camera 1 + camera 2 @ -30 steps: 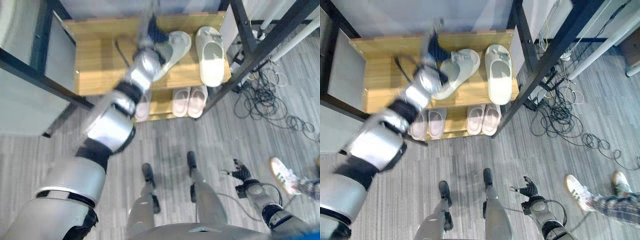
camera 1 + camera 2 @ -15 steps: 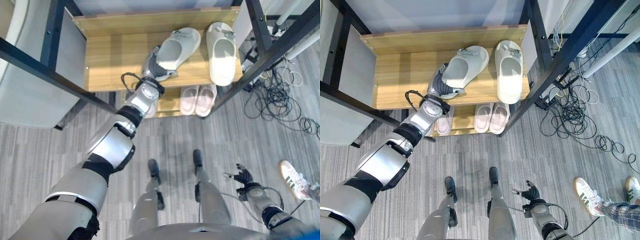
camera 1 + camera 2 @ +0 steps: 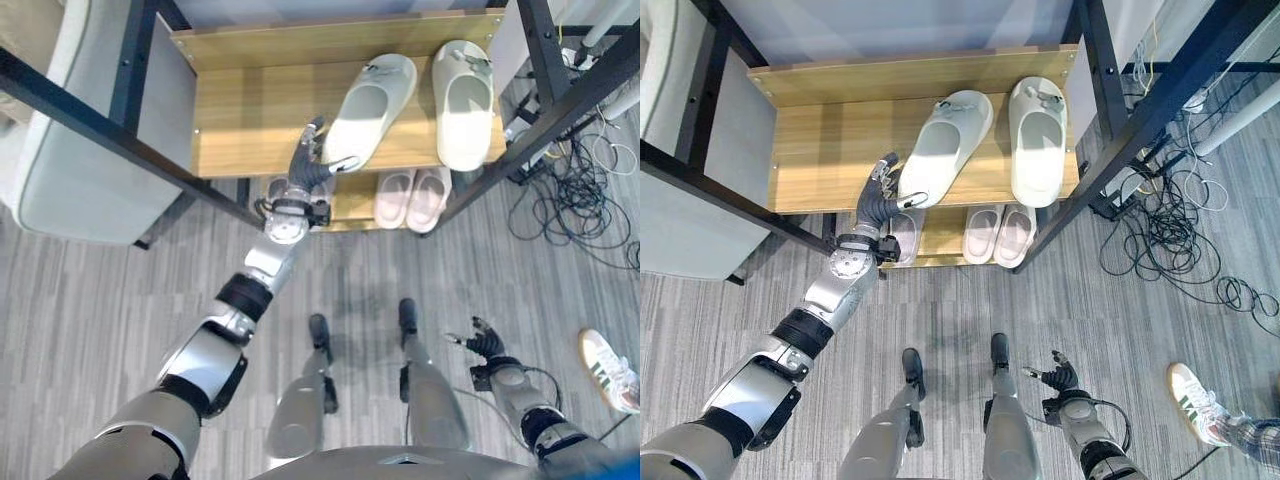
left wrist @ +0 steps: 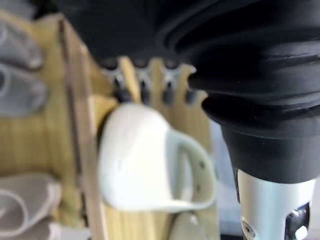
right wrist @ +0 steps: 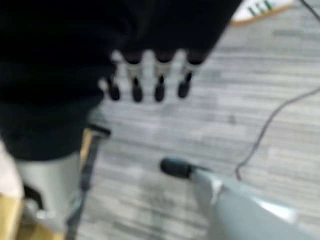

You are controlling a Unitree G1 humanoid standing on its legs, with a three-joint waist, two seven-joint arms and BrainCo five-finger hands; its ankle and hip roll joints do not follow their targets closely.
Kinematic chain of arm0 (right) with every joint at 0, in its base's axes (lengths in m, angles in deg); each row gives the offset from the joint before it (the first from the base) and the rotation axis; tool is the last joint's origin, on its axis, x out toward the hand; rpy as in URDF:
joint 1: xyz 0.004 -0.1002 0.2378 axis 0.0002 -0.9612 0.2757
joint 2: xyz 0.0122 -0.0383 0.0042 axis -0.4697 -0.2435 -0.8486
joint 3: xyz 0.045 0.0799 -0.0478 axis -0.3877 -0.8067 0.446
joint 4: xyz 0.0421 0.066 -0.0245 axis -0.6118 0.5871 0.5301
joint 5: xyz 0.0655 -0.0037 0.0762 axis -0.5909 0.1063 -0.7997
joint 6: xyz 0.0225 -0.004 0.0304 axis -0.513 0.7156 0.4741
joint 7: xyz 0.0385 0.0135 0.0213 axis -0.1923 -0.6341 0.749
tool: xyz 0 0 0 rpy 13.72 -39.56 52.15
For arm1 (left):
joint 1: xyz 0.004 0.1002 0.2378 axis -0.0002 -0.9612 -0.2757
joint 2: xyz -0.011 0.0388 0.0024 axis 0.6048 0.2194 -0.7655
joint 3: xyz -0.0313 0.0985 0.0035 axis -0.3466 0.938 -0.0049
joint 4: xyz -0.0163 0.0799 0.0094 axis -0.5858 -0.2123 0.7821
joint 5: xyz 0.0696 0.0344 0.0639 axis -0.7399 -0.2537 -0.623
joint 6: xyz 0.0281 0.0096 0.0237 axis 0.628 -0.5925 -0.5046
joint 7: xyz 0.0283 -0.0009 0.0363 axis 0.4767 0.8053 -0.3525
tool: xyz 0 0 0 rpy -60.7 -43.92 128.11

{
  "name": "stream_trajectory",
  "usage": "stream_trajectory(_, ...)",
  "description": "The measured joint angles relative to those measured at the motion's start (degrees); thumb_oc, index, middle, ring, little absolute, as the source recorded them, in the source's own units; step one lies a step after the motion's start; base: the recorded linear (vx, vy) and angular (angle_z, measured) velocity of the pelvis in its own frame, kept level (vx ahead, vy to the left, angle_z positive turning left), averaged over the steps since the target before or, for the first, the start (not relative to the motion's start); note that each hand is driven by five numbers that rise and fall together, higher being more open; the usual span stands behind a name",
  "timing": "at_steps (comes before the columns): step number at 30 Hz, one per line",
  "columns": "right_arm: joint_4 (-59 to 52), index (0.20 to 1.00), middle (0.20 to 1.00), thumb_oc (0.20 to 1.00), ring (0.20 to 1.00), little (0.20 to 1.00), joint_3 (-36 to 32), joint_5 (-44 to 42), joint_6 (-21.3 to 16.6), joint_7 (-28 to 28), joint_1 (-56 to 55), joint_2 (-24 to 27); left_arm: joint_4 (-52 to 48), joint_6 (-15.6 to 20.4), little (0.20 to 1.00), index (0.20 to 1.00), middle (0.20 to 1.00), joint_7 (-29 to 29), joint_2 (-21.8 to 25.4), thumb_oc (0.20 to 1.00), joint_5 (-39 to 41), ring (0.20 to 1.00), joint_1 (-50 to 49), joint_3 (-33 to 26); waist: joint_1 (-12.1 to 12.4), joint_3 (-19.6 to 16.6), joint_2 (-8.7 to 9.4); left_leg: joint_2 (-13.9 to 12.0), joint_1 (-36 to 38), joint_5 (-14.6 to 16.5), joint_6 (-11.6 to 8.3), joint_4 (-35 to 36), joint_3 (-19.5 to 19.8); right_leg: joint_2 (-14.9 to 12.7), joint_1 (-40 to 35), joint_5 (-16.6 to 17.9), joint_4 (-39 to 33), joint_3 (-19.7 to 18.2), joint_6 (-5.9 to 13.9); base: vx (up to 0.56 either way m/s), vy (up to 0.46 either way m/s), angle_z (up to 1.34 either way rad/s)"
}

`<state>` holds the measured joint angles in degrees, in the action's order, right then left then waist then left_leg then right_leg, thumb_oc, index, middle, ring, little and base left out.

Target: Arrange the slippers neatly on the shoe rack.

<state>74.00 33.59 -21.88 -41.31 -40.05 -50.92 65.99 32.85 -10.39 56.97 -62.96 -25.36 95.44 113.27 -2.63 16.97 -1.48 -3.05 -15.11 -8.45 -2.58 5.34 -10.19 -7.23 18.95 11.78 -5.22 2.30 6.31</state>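
Note:
Two cream slippers lie on the wooden shoe rack's top shelf (image 3: 250, 130). The right slipper (image 3: 466, 100) points straight back. The left slipper (image 3: 370, 105) lies tilted, its heel toward the shelf's front edge. My left hand (image 3: 305, 165) is open at that heel, fingers straight along its left side and thumb against its rim. In the left wrist view the cream heel (image 4: 135, 160) sits just under the fingers (image 4: 145, 90). My right hand (image 3: 480, 345) hangs open low by the floor at the right.
Pale pink slippers (image 3: 410, 198) stand on the lower shelf, with another pair (image 3: 902, 228) partly behind my left hand. Black frame bars (image 3: 560, 90) cross both sides of the rack. Cables (image 3: 585, 200) lie on the floor at right, near a person's shoe (image 3: 610, 360).
My left hand has drawn back from over the tilted slipper to its heel at the shelf's front edge. The camera has shifted. The left slipper lies a little straighter, the right one as before.

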Motion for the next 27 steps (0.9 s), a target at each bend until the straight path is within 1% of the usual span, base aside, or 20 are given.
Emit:
stream_trajectory(6, 0.05, 1.0, 1.0, 1.0, 1.0, 1.0, -0.03, 0.01, 0.51, 0.02, -1.16, -0.01, 0.25, -0.19, 1.0, 1.0, 1.0, -0.05, -0.48, 1.0, -2.14, 1.0, -0.07, -0.06, -0.23, -0.01, -0.05, 0.06, 0.08, -0.11, -0.07, -0.01, 0.1, -0.04, -0.13, 0.08, 0.0, 0.02, -0.07, 0.0, 0.0, 0.0)
stream_trajectory(11, -0.15, 1.0, 1.0, 1.0, 1.0, 1.0, -0.03, 0.02, 0.53, 0.01, -1.34, -0.02, 0.24, -0.15, 1.0, 1.0, 1.0, -0.06, -1.21, 1.0, -1.95, 1.0, -0.21, -0.14, -0.14, -0.01, -0.05, 0.09, 0.2, -0.15, -0.02, -0.02, 0.47, 0.12, -0.46, 0.1, 0.01, 0.07, -0.09, 0.0, -0.002, 0.01)
stream_trajectory(20, -0.89, 1.0, 1.0, 1.0, 1.0, 1.0, 0.01, 0.04, 1.21, -0.01, -1.44, -0.03, -0.2, 0.03, 1.0, 1.0, 1.0, 0.04, -4.07, 1.0, 3.71, 1.0, -1.3, 0.15, -0.19, -0.11, 0.03, 0.1, 1.14, -0.09, 0.01, -0.01, 0.8, 0.1, -1.59, 0.02, 0.01, 0.2, -0.01, 0.0, -0.001, 0.0)
stream_trajectory(22, -1.53, 1.0, 1.0, 1.0, 1.0, 1.0, -0.01, 0.04, 1.3, -0.01, -1.48, -0.02, -0.35, -0.1, 1.0, 1.0, 1.0, 0.17, -3.9, 1.0, 3.73, 1.0, -1.29, 0.92, -0.24, -0.16, 0.08, 0.11, 1.16, -0.1, 0.02, -0.01, 0.81, 0.07, -1.6, 0.01, 0.01, 0.21, -0.01, 0.05, -0.002, 0.0)
stream_trajectory(27, -2.22, 1.0, 1.0, 1.0, 1.0, 1.0, 0.02, 0.04, 1.96, -0.01, -1.73, -0.05, -0.4, -1.32, 1.0, 1.0, 1.0, 0.75, -5.55, 1.0, 5.82, 1.0, -1.62, 4.21, -0.56, -0.34, 0.09, 0.09, 2.82, 0.0, 0.05, 0.0, 1.04, -0.06, -3.38, -0.4, 0.0, 0.26, 0.06, 0.01, -0.004, 0.02)
